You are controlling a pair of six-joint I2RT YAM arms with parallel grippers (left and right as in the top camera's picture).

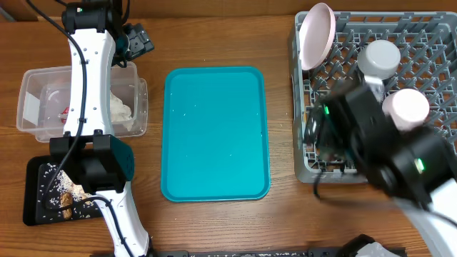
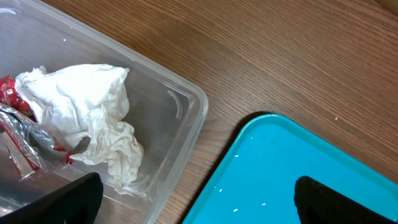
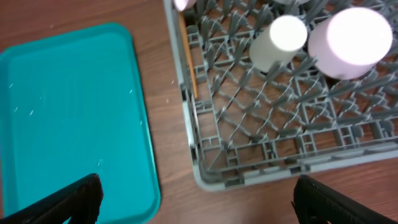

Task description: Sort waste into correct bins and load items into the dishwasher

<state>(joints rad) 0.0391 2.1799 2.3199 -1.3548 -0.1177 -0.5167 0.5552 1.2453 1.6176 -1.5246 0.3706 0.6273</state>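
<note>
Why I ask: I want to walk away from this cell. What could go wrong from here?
1. The plate stands tilted at the dish rack's corner, right by the rim. A bump from the right arm above the rack might tip it out.
2. The chopsticks lie along the rack's edge wall. Being thin, they may slip through the grid.
3. The teal tray carries white specks, likely rice, so sorting may be incomplete.

The brown wooden tabletop (image 1: 214, 36) carries four things. At the left sits a clear plastic tub (image 1: 139, 100), with a flat black tray (image 1: 34, 193) just below it. A teal tray (image 1: 214, 128) lies in the middle, and a grey dish rack (image 1: 301, 143) stands at the right.
</note>
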